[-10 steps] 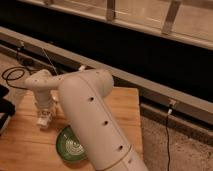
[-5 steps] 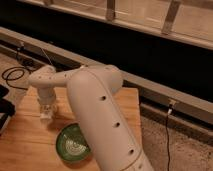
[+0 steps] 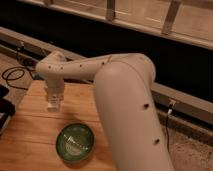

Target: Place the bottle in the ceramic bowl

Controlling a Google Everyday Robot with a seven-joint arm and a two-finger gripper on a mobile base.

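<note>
Green ceramic bowl [image 3: 65, 149] sits near the closed hand [image 3: 54, 104], whose contents are unclear.

The ceramic bowl [image 3: 75, 143] on the table [image 3: 30, 127], toward its front; gripper [image 3: 54, 104] behind and left of it, well above the table; cable [image 3: 11, 76] on the floor, far left

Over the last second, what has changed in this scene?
The gripper shifted slightly up and right in the picture, above the wooden table, and its jaws closed. Whether they hold anything cannot be told. The arm's thick forearm swung right. The ceramic bowl stayed where it was on the table.
</note>
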